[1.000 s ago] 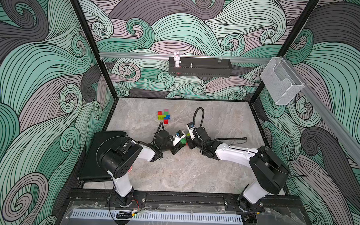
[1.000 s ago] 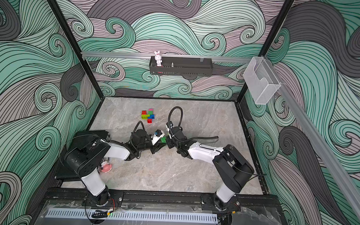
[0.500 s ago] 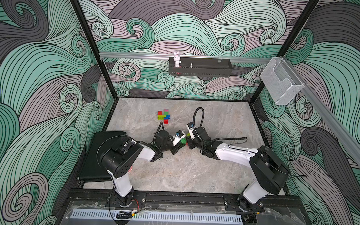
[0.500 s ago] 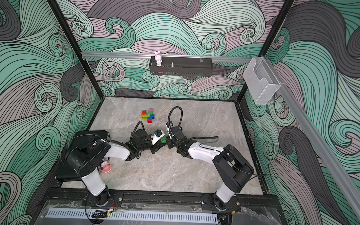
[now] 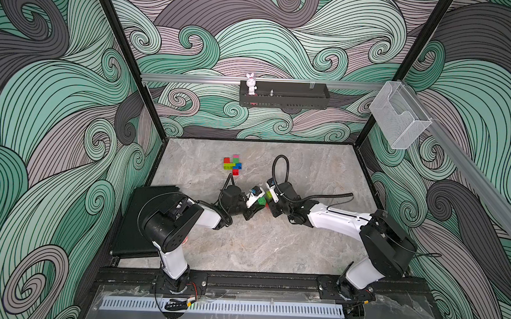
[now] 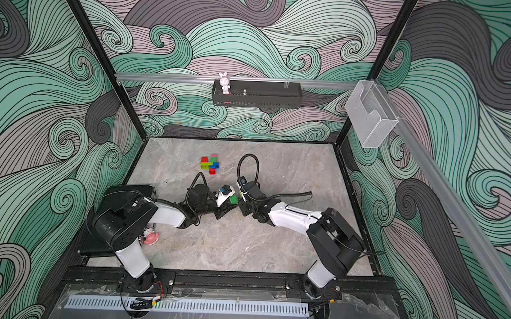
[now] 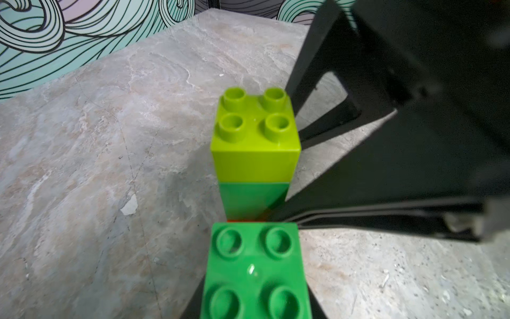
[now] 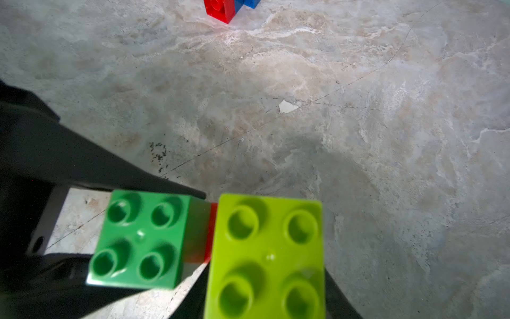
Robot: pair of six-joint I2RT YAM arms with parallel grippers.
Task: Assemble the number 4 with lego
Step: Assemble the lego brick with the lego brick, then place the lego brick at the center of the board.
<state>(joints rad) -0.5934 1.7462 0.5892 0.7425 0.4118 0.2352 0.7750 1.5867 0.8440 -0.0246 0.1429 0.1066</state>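
Green four-stud brick point(image 7: 254, 270) in grip of left claw point(image 5: 260, 202), beside lime-over-green stack point(image 7: 255, 154); hold of right claw point(image 5: 268, 200) unclear.

Grey marbled surface point(image 5: 245, 247): a cluster of lego bricks point(image 5: 233, 165) at eleven o'clock, a flat black tray point(image 5: 129, 220) at nine, a small pink object point(image 6: 151, 237) at eight.

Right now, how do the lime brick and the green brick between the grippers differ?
The lime brick is yellow-green; the green brick is darker. The lime brick is at the right gripper, the green brick at the left gripper. The lime brick caps another green layer; none shows under the green brick. Both are square, four-studded.
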